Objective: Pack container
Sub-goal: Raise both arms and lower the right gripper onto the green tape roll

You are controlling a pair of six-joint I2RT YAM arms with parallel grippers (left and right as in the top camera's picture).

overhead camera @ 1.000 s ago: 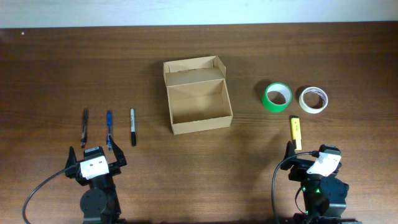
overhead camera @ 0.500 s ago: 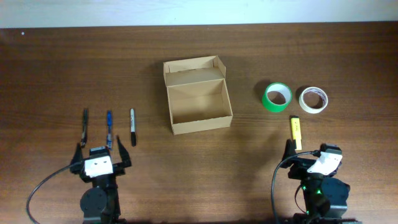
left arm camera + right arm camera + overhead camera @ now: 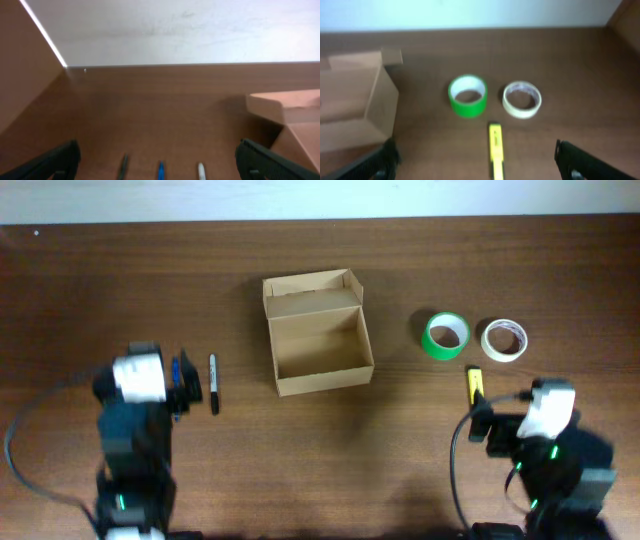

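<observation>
Both hands released: left hand (image 3: 157,155) has its jaws wide and grasps nothing, above the pens on the left of the surface (image 3: 330,470). Right hand (image 3: 474,148) is wide too, nothing in it, over the yellow highlighter (image 3: 475,384). Container (image 3: 320,348) sits mid-surface: a small rectangular tan-brown cardboard box, plain, open, its bare floor showing. Its hinged flap lid (image 3: 312,288) is folded back on the far side. Green tape roll (image 3: 445,335) and cream tape roll (image 3: 503,340) lie flat side by side right of the container, apart from it. Black marker (image 3: 213,383) and blue pen (image 3: 177,372) lie to its left, the pen partly under the left arm.
</observation>
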